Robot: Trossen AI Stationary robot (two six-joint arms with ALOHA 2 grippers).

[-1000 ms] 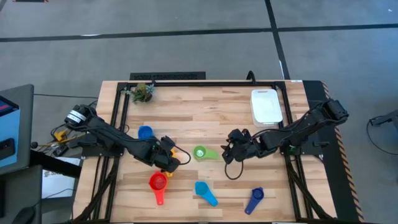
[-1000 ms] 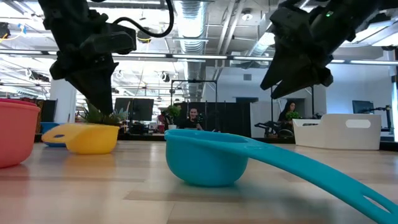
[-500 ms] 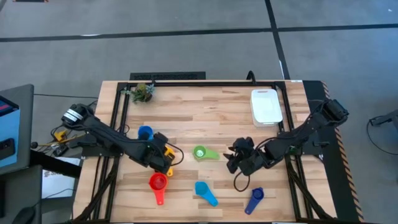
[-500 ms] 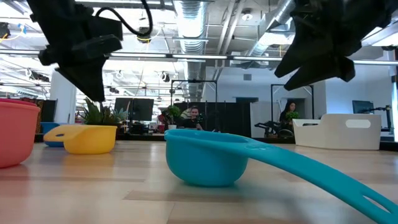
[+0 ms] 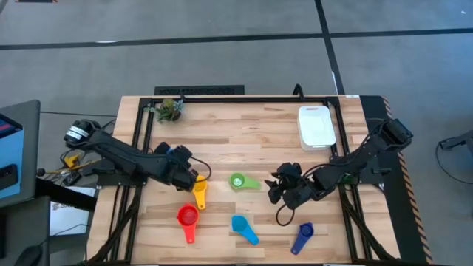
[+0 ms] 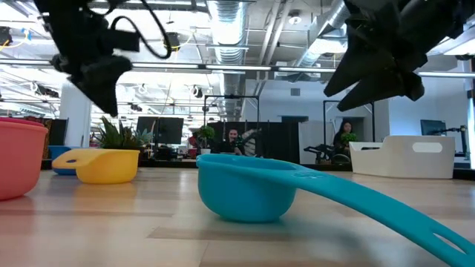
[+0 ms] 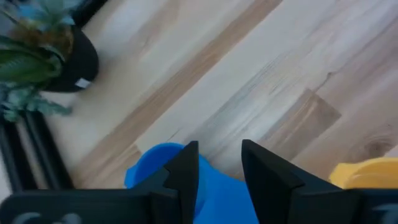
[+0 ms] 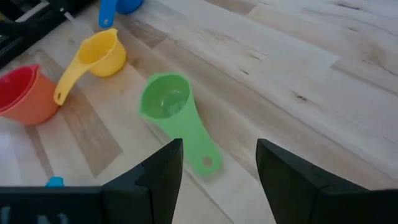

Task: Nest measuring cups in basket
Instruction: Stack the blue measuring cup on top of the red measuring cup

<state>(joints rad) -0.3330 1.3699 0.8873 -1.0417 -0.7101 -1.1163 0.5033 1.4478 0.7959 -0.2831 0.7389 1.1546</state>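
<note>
1. I am looking down on a pale wooden counter point(image 5: 251, 148) with both dark arms reaching in over it.
2. My left gripper point(image 5: 186, 176) is raised above the counter's left side, over a blue measuring cup point(image 7: 158, 180). Its jaws stand a little apart, with nothing pinched between them.
3. The yellow measuring cup point(image 5: 199, 191) lies on the counter just beside that gripper, free of it, its handle pointing toward the front edge.
4. The red measuring cup point(image 5: 188, 218) sits nearer the front edge. In my right wrist view it seems to rest inside an orange one point(image 8: 34, 107), though I cannot be sure from overhead.
5. The green measuring cup point(image 5: 241, 181) lies near the middle, between the two arms.
6. My right gripper point(image 5: 278, 188) hangs just to the right of the green cup, jaws spread and empty.
7. A light blue measuring cup point(image 5: 242, 226) and a dark blue measuring cup point(image 5: 302, 237) lie along the front edge.
8. The white basket point(image 5: 315, 127) sits at the far right corner, well apart from all the cups.
9. A small green plant point(image 5: 170, 109) stands at the far left corner.
</note>
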